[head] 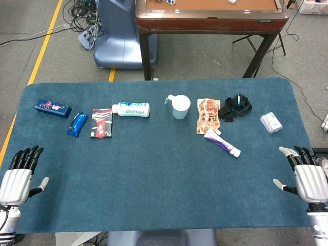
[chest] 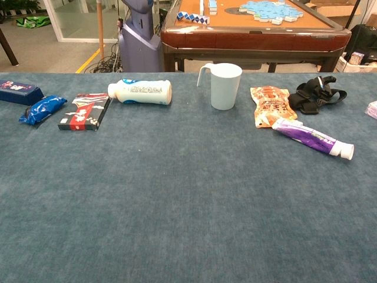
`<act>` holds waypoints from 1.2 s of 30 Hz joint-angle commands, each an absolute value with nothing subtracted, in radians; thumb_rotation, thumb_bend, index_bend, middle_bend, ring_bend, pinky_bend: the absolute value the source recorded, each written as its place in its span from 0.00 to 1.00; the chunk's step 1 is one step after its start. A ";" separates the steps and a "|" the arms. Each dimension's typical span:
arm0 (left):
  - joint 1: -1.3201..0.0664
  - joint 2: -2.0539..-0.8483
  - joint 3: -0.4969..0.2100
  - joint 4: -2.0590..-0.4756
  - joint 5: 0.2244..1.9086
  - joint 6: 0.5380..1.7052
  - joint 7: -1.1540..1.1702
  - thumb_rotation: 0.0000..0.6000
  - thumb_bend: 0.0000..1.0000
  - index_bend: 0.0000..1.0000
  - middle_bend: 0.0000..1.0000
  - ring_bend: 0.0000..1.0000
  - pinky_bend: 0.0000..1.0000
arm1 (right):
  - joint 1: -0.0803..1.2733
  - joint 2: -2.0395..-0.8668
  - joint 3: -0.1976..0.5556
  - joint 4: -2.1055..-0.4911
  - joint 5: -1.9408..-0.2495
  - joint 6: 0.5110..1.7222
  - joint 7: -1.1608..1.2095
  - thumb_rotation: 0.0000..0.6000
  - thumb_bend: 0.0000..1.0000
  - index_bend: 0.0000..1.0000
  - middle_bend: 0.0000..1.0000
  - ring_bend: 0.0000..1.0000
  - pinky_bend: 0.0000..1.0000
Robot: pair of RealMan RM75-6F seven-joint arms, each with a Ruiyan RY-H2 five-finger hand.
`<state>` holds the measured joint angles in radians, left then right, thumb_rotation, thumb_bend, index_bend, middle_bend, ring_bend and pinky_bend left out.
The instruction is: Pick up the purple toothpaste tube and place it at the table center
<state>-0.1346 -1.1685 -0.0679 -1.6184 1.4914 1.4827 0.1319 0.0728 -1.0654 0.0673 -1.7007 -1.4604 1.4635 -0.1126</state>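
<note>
The purple toothpaste tube [head: 222,142] lies flat on the blue table, right of the middle, its white cap pointing to the near right; the chest view shows the tube [chest: 312,138] just below an orange snack packet [chest: 270,105]. My left hand [head: 18,175] hovers at the near left corner with fingers apart and nothing in it. My right hand [head: 306,173] hovers at the near right edge, fingers spread and holding nothing, well to the right of the tube. Neither hand shows in the chest view.
Along the far half lie a dark blue box [head: 53,107], a blue packet [head: 77,124], a red-black box [head: 102,122], a white bottle on its side [head: 132,109], a white cup [head: 179,106], a black strap [head: 236,107] and a small white pack [head: 270,122]. A brown table [head: 210,15] stands behind.
</note>
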 commanded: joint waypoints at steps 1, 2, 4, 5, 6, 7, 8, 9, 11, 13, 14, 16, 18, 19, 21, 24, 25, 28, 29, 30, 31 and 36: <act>-0.136 -1.169 -0.068 -1.617 1.490 1.480 0.132 1.00 0.26 0.01 0.05 0.03 0.02 | 0.075 -1.065 0.068 -1.703 -1.459 1.461 -0.112 1.00 0.00 0.18 0.24 0.12 0.09; -0.136 -1.168 -0.068 -1.616 1.489 1.479 0.132 1.00 0.26 0.01 0.05 0.03 0.02 | 0.076 -1.064 0.068 -1.705 -1.459 1.457 -0.110 1.00 0.00 0.18 0.24 0.12 0.09; -0.136 -1.167 -0.068 -1.617 1.490 1.479 0.130 1.00 0.26 0.01 0.05 0.03 0.02 | 0.080 -1.061 0.069 -1.708 -1.459 1.451 -0.104 1.00 0.00 0.18 0.24 0.12 0.09; -0.136 -1.167 -0.067 -1.617 1.491 1.480 0.128 1.00 0.26 0.01 0.05 0.03 0.02 | 0.083 -1.058 0.069 -1.711 -1.459 1.445 -0.099 1.00 0.00 0.18 0.24 0.12 0.09; -0.136 -1.167 -0.067 -1.616 1.493 1.482 0.127 1.00 0.26 0.01 0.05 0.03 0.02 | 0.085 -1.055 0.069 -1.714 -1.459 1.440 -0.093 1.00 0.00 0.18 0.24 0.12 0.09; -0.136 -1.167 -0.066 -1.616 1.495 1.483 0.126 1.00 0.26 0.01 0.05 0.03 0.02 | 0.090 -1.049 0.070 -1.721 -1.459 1.430 -0.083 1.00 0.00 0.18 0.24 0.12 0.09; -0.135 -1.167 -0.066 -1.615 1.495 1.483 0.126 1.00 0.26 0.01 0.05 0.03 0.02 | 0.095 -1.043 0.070 -1.727 -1.460 1.421 -0.074 1.00 0.00 0.18 0.24 0.13 0.09; -0.135 -1.167 -0.066 -1.615 1.494 1.483 0.125 1.00 0.26 0.01 0.05 0.03 0.02 | 0.101 -1.035 0.070 -1.733 -1.461 1.410 -0.066 1.00 0.00 0.18 0.24 0.13 0.09; -0.135 -1.167 -0.065 -1.615 1.494 1.482 0.122 1.00 0.26 0.01 0.05 0.03 0.02 | 0.119 -1.012 0.071 -1.752 -1.461 1.375 -0.044 1.00 0.00 0.18 0.25 0.14 0.10; -0.134 -1.167 -0.064 -1.614 1.496 1.484 0.120 1.00 0.26 0.01 0.05 0.03 0.02 | 0.144 -0.986 0.074 -1.772 -1.458 1.330 -0.024 1.00 0.00 0.18 0.25 0.15 0.11; -0.134 -1.167 -0.064 -1.614 1.498 1.486 0.118 1.00 0.26 0.01 0.05 0.03 0.02 | 0.157 -0.974 0.076 -1.782 -1.455 1.307 -0.016 1.00 0.00 0.18 0.25 0.15 0.11; -0.132 -1.168 -0.062 -1.612 1.501 1.489 0.114 1.00 0.26 0.01 0.05 0.03 0.02 | 0.190 -0.945 0.082 -1.801 -1.444 1.247 0.008 1.00 0.00 0.18 0.26 0.16 0.11; -0.131 -1.168 -0.060 -1.610 1.500 1.489 0.113 1.00 0.26 0.01 0.05 0.03 0.02 | 0.223 -0.921 0.088 -1.813 -1.430 1.185 0.042 1.00 0.00 0.18 0.26 0.16 0.12; -0.130 -1.167 -0.059 -1.609 1.500 1.488 0.112 1.00 0.26 0.01 0.05 0.03 0.02 | 0.241 -0.908 0.091 -1.819 -1.421 1.149 0.060 1.00 0.00 0.18 0.26 0.16 0.12; -0.128 -1.166 -0.058 -1.608 1.498 1.489 0.109 1.00 0.26 0.01 0.05 0.03 0.02 | 0.285 -0.881 0.097 -1.828 -1.404 1.064 0.107 1.00 0.00 0.18 0.26 0.16 0.12; -0.125 -1.166 -0.057 -1.605 1.498 1.492 0.104 1.00 0.26 0.01 0.05 0.03 0.02 | 0.347 -0.864 0.109 -1.815 -1.375 0.955 0.153 1.00 0.00 0.17 0.26 0.16 0.12; -0.124 -1.166 -0.057 -1.604 1.498 1.492 0.103 1.00 0.26 0.01 0.05 0.03 0.02 | 0.364 -0.864 0.112 -1.807 -1.365 0.929 0.156 1.00 0.00 0.16 0.26 0.16 0.12; -0.124 -1.167 -0.055 -1.602 1.498 1.490 0.099 1.00 0.26 0.01 0.05 0.03 0.02 | 0.419 -0.878 0.124 -1.776 -1.324 0.848 0.152 1.00 0.00 0.15 0.26 0.16 0.12; -0.124 -1.167 -0.055 -1.602 1.497 1.489 0.099 1.00 0.26 0.01 0.05 0.03 0.02 | 0.432 -0.885 0.126 -1.767 -1.313 0.830 0.151 1.00 0.00 0.15 0.26 0.16 0.12; -0.124 -1.167 -0.055 -1.601 1.497 1.488 0.098 1.00 0.26 0.01 0.05 0.03 0.02 | 0.444 -0.891 0.128 -1.758 -1.302 0.813 0.148 1.00 0.00 0.14 0.26 0.16 0.12; -0.124 -1.168 -0.055 -1.601 1.496 1.487 0.097 1.00 0.26 0.01 0.05 0.03 0.02 | 0.459 -0.900 0.129 -1.745 -1.287 0.790 0.142 1.00 0.00 0.14 0.26 0.16 0.12; -0.126 -1.170 -0.053 -1.601 1.497 1.483 0.096 1.00 0.26 0.01 0.05 0.03 0.02 | 0.518 -0.945 0.133 -1.680 -1.218 0.705 0.120 1.00 0.00 0.13 0.26 0.16 0.12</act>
